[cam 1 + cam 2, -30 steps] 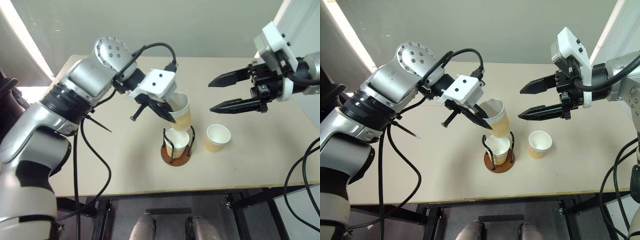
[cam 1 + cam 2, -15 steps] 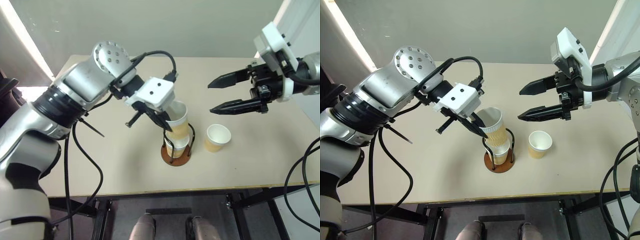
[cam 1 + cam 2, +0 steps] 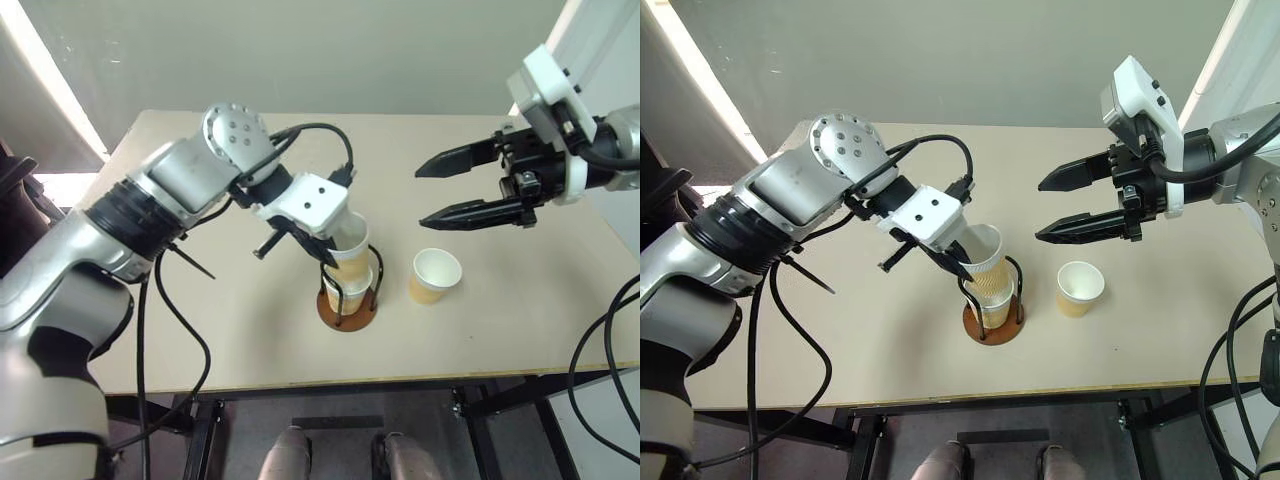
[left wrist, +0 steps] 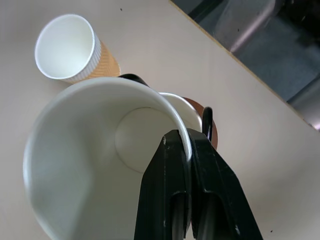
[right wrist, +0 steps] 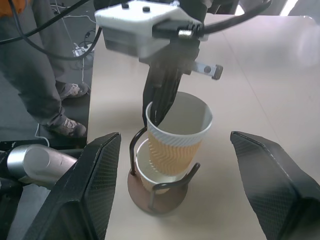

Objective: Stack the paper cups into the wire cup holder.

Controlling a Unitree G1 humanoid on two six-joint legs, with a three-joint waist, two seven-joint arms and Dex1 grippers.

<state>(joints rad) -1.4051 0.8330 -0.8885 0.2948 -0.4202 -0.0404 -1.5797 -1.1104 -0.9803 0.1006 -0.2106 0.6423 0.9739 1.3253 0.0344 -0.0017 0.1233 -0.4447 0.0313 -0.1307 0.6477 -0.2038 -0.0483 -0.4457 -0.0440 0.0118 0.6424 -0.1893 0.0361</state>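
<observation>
The wire cup holder [image 3: 994,322] stands near the middle of the table [image 3: 870,340], and one paper cup [image 5: 148,172] already sits inside it, mostly hidden. A second cup [image 3: 987,262] is partly pushed into the first, a little tilted. The left gripper [image 3: 327,250] is closed on the rim of this second cup, one finger inside and one outside. The third cup [image 3: 432,275] stands upright just beside the holder. The right gripper [image 3: 1040,208] hangs above the table with wide jaws and holds nothing. A person's legs [image 5: 42,75] are cut off at the edge.

The paper cups [image 5: 176,135] have ribbed tan outsides and smooth, matt white insides. The wire cup holder [image 3: 347,305] is thin black wire on a reddish-brown disc, standing on a matt beige table [image 3: 500,330].
</observation>
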